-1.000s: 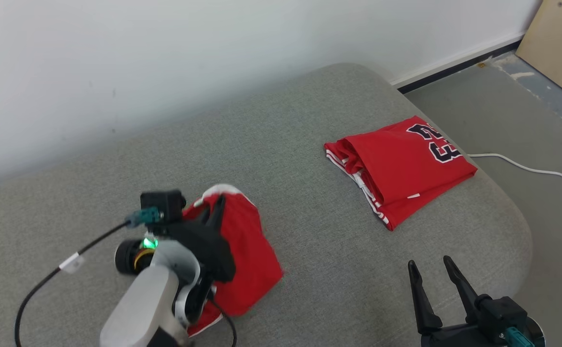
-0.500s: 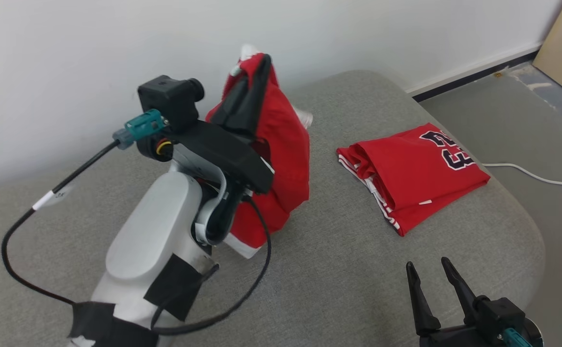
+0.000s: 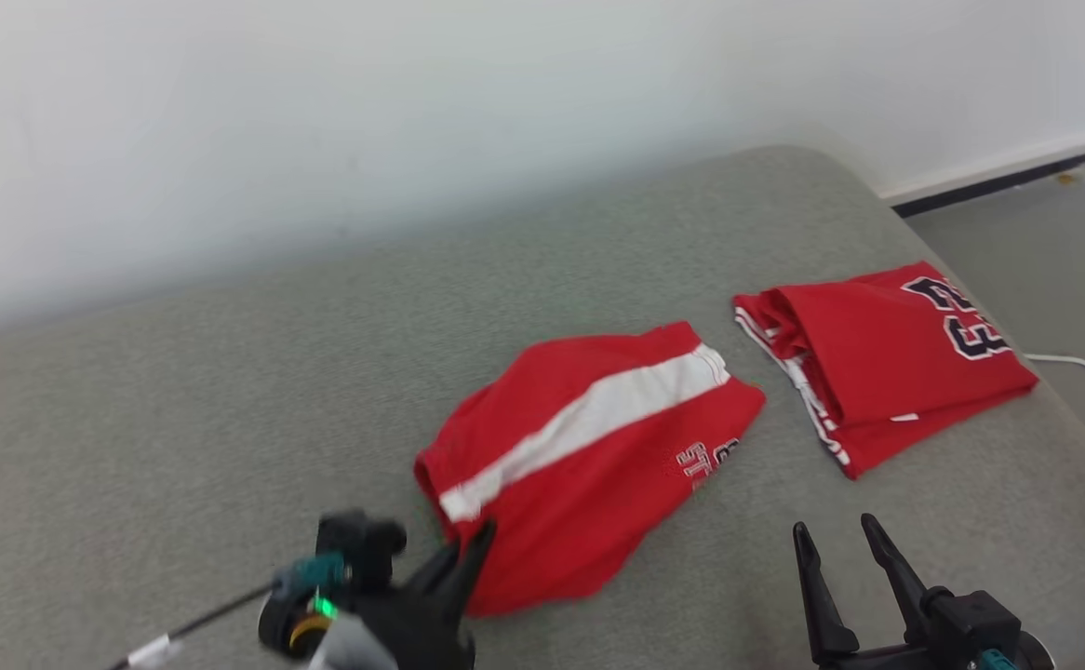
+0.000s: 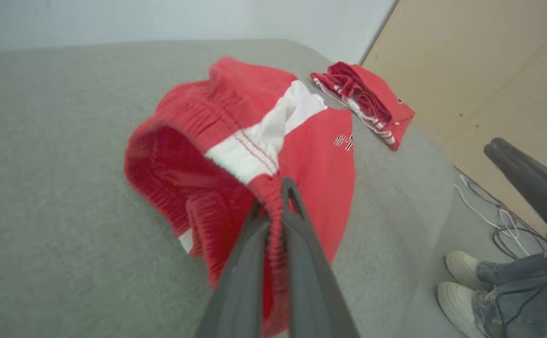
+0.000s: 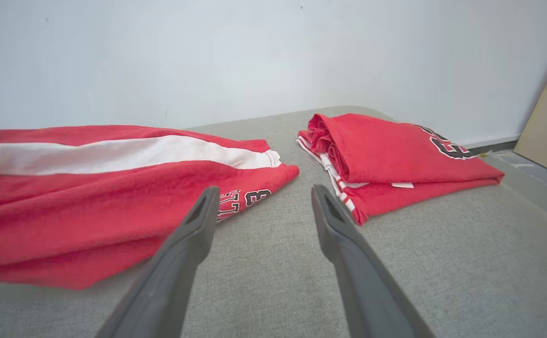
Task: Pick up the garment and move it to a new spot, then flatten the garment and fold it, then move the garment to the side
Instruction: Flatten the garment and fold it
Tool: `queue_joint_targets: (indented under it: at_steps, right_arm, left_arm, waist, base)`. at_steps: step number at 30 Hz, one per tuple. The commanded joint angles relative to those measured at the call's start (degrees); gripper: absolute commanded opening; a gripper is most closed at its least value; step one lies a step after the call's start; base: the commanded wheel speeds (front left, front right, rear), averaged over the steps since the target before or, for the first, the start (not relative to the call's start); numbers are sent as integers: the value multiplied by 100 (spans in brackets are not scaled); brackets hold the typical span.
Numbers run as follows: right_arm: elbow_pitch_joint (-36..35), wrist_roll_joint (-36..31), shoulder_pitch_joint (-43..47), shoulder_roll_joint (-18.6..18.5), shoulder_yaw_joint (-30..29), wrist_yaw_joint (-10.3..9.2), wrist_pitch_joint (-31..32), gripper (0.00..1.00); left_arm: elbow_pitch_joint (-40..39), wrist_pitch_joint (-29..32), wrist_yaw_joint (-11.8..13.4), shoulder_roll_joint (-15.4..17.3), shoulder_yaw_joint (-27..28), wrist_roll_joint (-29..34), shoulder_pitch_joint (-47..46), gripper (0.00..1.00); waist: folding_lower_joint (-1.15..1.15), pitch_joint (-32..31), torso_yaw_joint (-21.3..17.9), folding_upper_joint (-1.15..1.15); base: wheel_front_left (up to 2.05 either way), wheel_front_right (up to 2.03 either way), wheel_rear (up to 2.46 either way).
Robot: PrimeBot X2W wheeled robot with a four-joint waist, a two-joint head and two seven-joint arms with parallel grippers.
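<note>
The garment (image 3: 589, 456) is a pair of red shorts with a white side stripe, lying spread on the grey cushion (image 3: 226, 391) near its middle. My left gripper (image 3: 473, 549) is low at the garment's near-left end, shut on the elastic waistband. In the left wrist view the garment (image 4: 315, 155) bunches between the closed fingers of the left gripper (image 4: 273, 199), with the waist opening gaping to the left. My right gripper (image 3: 833, 527) stands open at the lower right, empty, just short of the garment's hem. The right wrist view has the right gripper (image 5: 265, 190) facing the garment (image 5: 90, 197).
A folded red jersey (image 3: 887, 363) with dark numbers lies at the cushion's right end, close to the shorts' hem. A white wall runs behind. Right of the cushion are grey floor, a white cable (image 3: 1078, 365), a tan board (image 4: 489, 70) and a person's white shoes (image 4: 461, 281).
The left gripper lifted the garment high off the cushion's left part, then swung it down. The garment now lies stretched out nearer the jersey. The camera has also shifted; the right gripper moved a little too.
</note>
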Motion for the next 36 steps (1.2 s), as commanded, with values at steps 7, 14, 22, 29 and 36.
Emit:
queue_joint_targets:
  at_steps: [7,14,22,29,36]
  right_arm:
    - [0,-29,44,-7,71,-15,-24,100]
    - [29,-6,14,-35,96,-15,-24,100]
    - [23,-24,7,-47,71,-15,-24,100]
    - [21,-25,40,-83,-3,-15,-24,100]
    - [-37,-77,82,-120,-167,-15,-24,100]
  left_arm:
    - [-419,151,61,613,-347,306,859,0]
    - [-315,20,409,965,-260,573,980,0]
    - [-196,-214,679,1039,37,392,1102,80]
    - [-322,-837,992,891,253,331,1428,100]
    - [-600,-1471,1360,739,778,491,1865,100]
  waist:
    - [0,-46,530,0]
    - [0,-63,655,0]
    - [0,-46,686,0]
    - [0,-85,736,0]
    - [0,-163,937,0]
  base:
    - [0,0,0]
    - [0,0,0]
    - [0,0,0]
    - [0,0,0]
    - [0,0,0]
